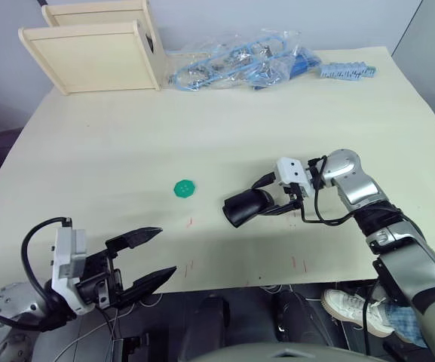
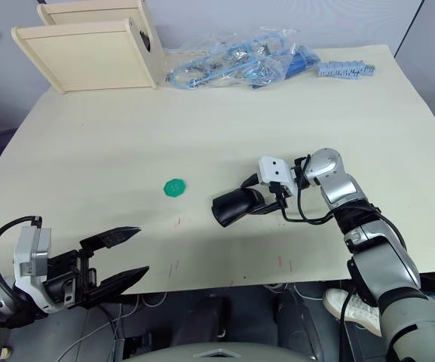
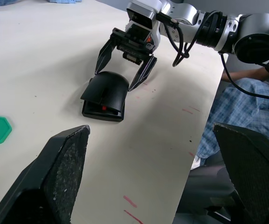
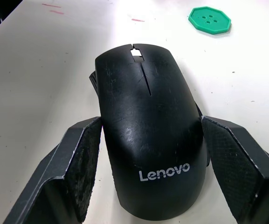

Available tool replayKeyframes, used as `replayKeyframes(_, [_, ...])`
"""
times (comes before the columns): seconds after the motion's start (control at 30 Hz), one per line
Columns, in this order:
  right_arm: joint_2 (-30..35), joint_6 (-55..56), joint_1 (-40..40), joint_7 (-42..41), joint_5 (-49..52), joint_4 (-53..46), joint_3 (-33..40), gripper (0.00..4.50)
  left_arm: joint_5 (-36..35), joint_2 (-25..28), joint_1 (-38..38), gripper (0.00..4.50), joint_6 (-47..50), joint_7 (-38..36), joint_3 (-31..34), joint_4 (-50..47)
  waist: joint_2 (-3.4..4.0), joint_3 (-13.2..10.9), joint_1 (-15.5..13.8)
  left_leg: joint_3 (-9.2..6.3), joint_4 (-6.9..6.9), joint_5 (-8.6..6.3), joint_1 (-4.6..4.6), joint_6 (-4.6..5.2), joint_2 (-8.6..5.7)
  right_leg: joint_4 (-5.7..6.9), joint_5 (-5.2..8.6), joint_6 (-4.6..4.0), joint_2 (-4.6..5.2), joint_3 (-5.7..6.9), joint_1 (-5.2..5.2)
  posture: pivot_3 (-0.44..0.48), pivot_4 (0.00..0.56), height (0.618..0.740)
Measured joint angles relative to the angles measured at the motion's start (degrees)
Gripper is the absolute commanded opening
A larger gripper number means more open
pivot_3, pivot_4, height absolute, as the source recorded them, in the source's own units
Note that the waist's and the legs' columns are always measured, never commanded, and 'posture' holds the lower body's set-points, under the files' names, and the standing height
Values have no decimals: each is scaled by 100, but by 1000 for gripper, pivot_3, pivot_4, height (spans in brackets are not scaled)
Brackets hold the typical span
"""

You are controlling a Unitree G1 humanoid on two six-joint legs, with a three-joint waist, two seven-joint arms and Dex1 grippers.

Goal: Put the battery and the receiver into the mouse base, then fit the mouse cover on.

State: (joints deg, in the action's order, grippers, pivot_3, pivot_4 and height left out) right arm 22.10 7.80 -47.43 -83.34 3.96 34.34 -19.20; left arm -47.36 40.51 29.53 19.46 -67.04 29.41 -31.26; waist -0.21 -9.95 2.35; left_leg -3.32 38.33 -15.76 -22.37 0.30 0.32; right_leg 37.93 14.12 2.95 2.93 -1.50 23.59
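The glossy black mouse cover (image 4: 143, 93), marked Lenovo, lies on top of the mouse base (image 3: 101, 111) in the middle of the table, right of centre. A red part shows in the gap under the cover's front edge. My right gripper (image 1: 262, 200) is open, and its fingers (image 4: 83, 158) straddle the cover's rear end, close to both sides. My left gripper (image 1: 145, 260) hangs open and empty at the table's near left edge, well away from the mouse. The battery and the receiver are hidden.
A flat green disc (image 1: 185, 188) lies left of the mouse. At the back stand a wooden rack (image 1: 96, 53), plastic bags of blue cables (image 1: 232, 64) and a blue-grey part (image 1: 345, 72). A person's shoe (image 1: 353, 309) shows below the table's near edge.
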Motion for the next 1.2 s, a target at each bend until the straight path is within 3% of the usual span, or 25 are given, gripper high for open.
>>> replayKeyframes(0.47, [-86,53,-135,-69,-76,275,-2,3523,0,0,-3,4500,-1,30,0,0,0,0,1,0,0,0,0,0,0,0,0,0,0,0,0,0,150,740])
replayKeyframes(0.53, [-92,64,-151,-92,-62,279,16,2688,0,0,-2,4500,-1,42,0,0,0,0,3,0,0,0,1,0,0,0,0,0,0,0,0,0,150,740])
replayKeyframes(0.6, [-94,74,-177,-124,-74,286,6,2400,0,0,-5,4500,-1,52,0,-1,0,0,8,0,0,0,2,0,0,1,0,0,-1,-1,0,0,150,740])
replayKeyframes(0.97, [-2,-269,-219,-293,97,-87,18,2400,-1,-14,13,4500,-2,57,0,-1,1,0,2,0,0,0,0,0,0,0,0,0,0,0,0,0,150,740])
replayKeyframes(1.2, [167,-576,-829,-552,26,-546,-79,2400,1,-44,50,4500,-7,59,0,-1,2,-1,0,-1,-1,0,-1,0,0,-2,0,0,1,1,1,0,150,740])
